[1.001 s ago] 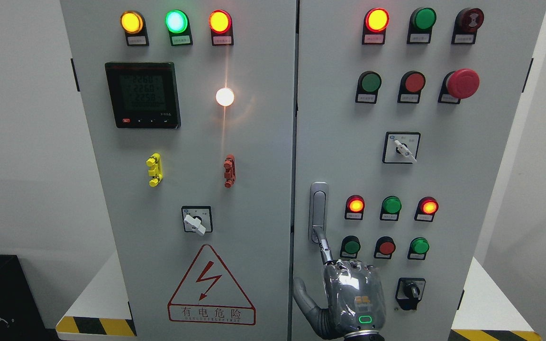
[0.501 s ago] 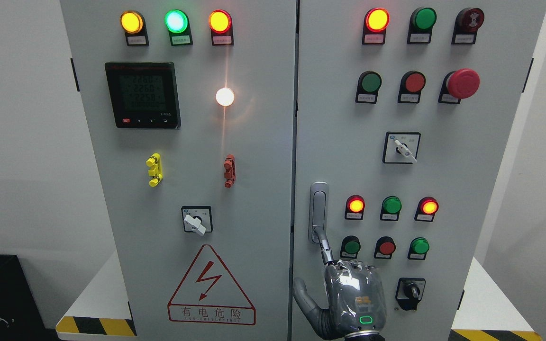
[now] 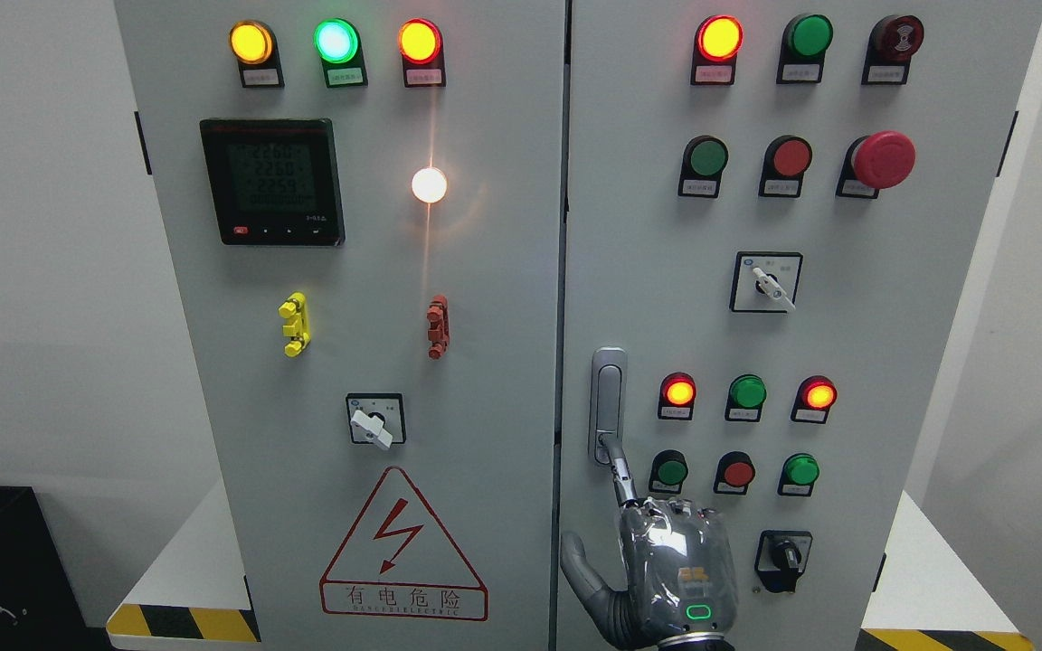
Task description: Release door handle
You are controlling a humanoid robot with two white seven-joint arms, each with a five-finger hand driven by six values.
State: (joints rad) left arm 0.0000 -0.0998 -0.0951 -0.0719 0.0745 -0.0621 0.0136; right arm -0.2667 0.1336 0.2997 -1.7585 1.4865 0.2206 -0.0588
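The silver door handle stands upright at the left edge of the cabinet's right door, flush with the panel. My right hand rises from the bottom edge just below it, its back toward the camera. Its index finger is stretched up, with the tip touching the handle's lower end. The other fingers are curled at the knuckles and hold nothing, and the thumb juts out to the left. The left arm does not show.
Lit and unlit round buttons sit right of the handle, with a black rotary switch near the hand. A red mushroom button is higher up. The left door bears a meter, a switch and a warning triangle.
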